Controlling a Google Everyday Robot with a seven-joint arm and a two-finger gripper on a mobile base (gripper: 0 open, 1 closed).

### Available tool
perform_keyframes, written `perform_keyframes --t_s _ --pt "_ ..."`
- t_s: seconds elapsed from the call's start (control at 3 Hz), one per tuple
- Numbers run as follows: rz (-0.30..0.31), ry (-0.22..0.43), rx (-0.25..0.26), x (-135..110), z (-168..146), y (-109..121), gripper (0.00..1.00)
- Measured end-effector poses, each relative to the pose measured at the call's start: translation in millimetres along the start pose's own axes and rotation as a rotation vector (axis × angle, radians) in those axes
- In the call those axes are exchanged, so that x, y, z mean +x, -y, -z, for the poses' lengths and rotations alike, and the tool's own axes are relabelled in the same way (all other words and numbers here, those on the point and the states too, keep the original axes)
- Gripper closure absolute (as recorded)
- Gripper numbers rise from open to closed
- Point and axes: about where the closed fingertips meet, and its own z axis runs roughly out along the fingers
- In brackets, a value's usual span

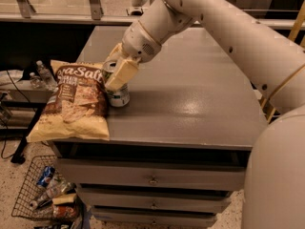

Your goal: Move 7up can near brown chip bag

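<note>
The 7up can (117, 95), silver with a green and white label, stands upright on the grey cabinet top (190, 99), right beside the right edge of the brown chip bag (74, 101). The bag is pale yellow with a brown centre panel and lies flat at the cabinet's left front. My gripper (116, 73) comes down from the upper right and is opening around the can's upper part. Its pale fingers (121, 73) cover much of the can's top and side.
The cabinet has drawers (152, 175) below its front edge. A wire basket (45, 197) with bottles and cans sits on the floor at the lower left. A low shelf with bottles (38, 78) stands left of the cabinet. A railing runs behind.
</note>
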Motion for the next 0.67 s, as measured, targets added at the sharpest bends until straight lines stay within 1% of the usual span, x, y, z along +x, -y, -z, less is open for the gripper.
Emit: perform_keyframes --t_s 0.67 --pt "0.001 0.001 -0.002 -0.6 -1.6 0.3 0.37"
